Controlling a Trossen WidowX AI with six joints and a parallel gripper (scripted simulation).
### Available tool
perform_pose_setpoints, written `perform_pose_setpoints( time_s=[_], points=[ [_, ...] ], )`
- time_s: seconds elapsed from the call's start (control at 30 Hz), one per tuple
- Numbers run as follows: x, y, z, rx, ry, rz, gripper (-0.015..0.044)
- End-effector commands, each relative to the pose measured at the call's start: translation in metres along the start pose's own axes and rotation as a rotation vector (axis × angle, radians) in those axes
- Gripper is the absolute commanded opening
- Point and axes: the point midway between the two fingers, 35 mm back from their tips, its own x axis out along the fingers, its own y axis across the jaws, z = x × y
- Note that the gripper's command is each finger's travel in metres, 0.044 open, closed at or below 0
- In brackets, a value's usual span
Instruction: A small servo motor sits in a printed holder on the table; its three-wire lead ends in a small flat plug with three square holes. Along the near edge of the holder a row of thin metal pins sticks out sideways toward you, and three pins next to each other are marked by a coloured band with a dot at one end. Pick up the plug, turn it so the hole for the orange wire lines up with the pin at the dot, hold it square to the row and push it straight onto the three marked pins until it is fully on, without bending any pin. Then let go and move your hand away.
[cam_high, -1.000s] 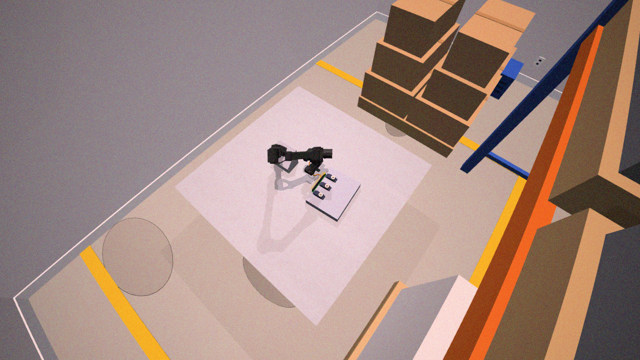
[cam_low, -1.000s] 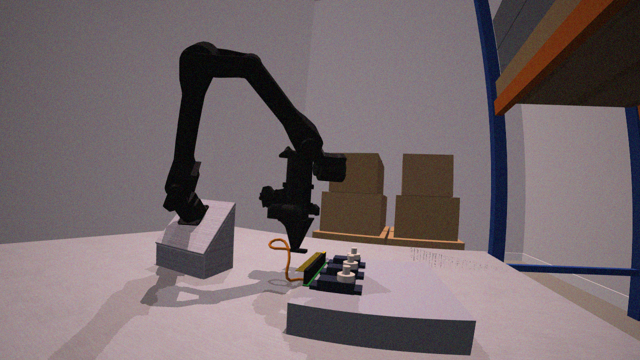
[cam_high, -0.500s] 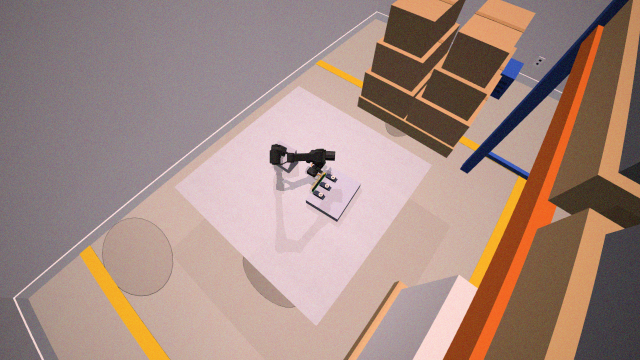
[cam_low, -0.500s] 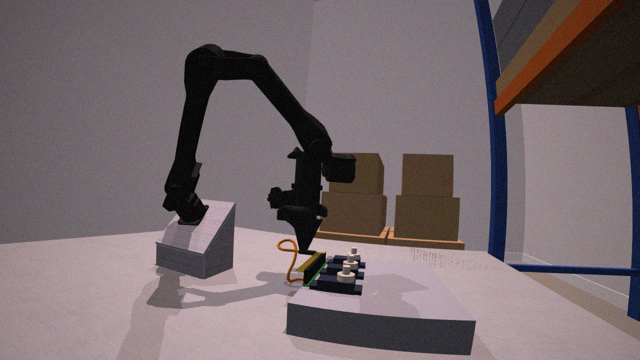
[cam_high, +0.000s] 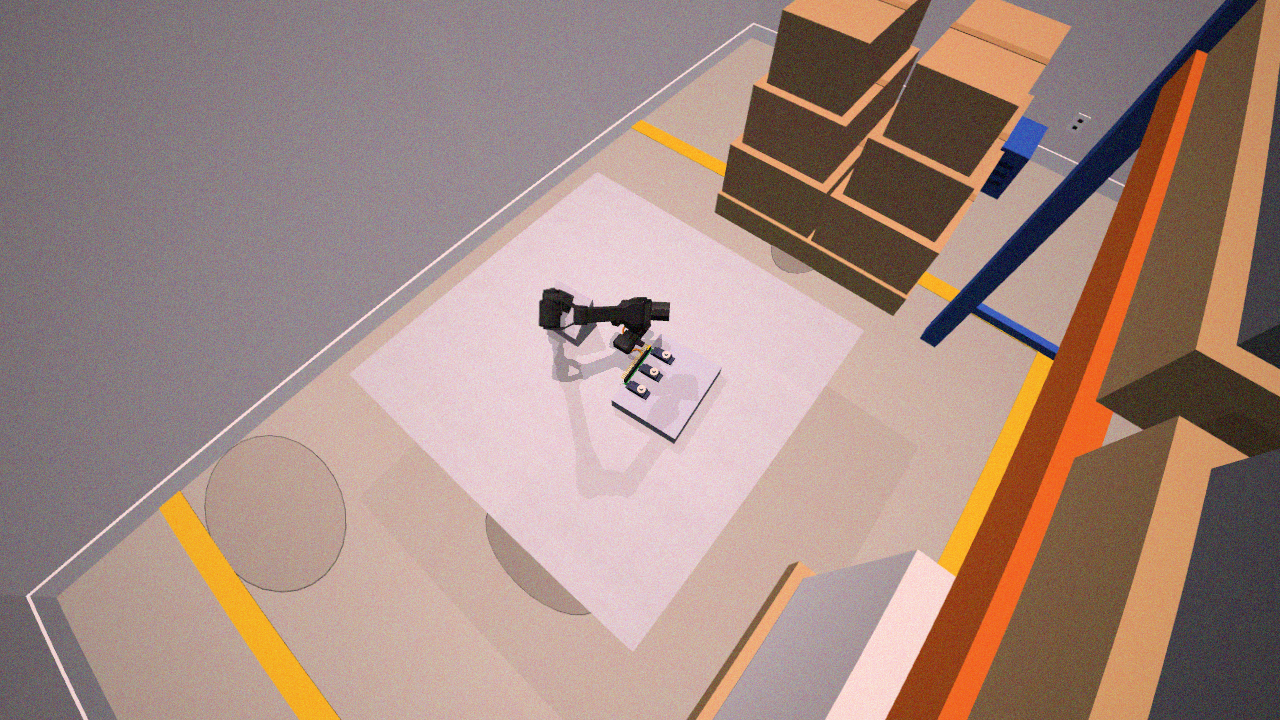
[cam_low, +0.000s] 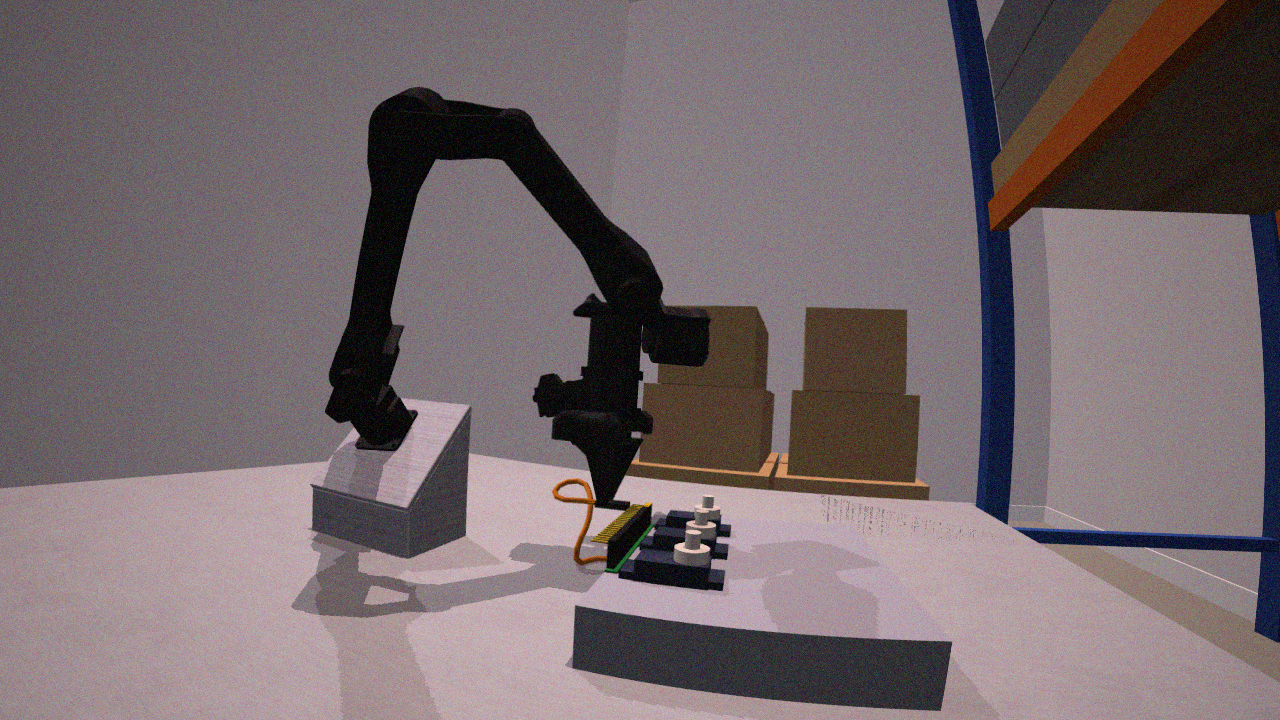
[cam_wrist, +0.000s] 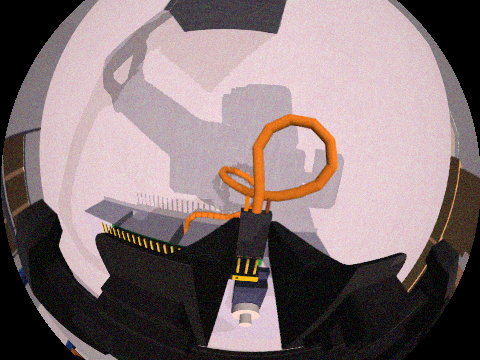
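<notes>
My gripper (cam_wrist: 254, 226) (cam_low: 605, 501) is shut on the black plug (cam_wrist: 254, 232) (cam_low: 614, 505), which points toward the holder (cam_high: 684, 398) (cam_low: 760, 662). The plug is close to the far end of the pin row (cam_low: 619, 526) (cam_wrist: 142, 241). In the wrist view three pins (cam_wrist: 247, 265) show just beyond its front end, in front of the yellow band (cam_wrist: 246, 278), whose dark dot is at the left end. The plug looks roughly in line with them; its height over them and any contact cannot be told. The orange lead (cam_wrist: 327, 175) loops up behind the plug; a bright orange wire curves off to its left.
Three dark servos with white horns sit behind the pin row, the nearest servo (cam_low: 680, 568) at the row's near end. The arm's sloped base block (cam_low: 393, 519) stands to the left. Stacked boxes (cam_low: 707, 429) and a blue rack post (cam_low: 989, 358) are in the background.
</notes>
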Motion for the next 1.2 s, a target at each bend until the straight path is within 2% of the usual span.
perform_pose_setpoints(
  time_s=[0.0,1.03,1.17],
  points=[
    [0.000,0.001,-0.001,0.000,0.000,0.002,0.0000],
    [0.000,-0.002,-0.021,0.001,0.001,0.002,0.0000],
    [0.002,0.000,-0.020,0.001,0.001,0.002,0.0105]
  ],
)
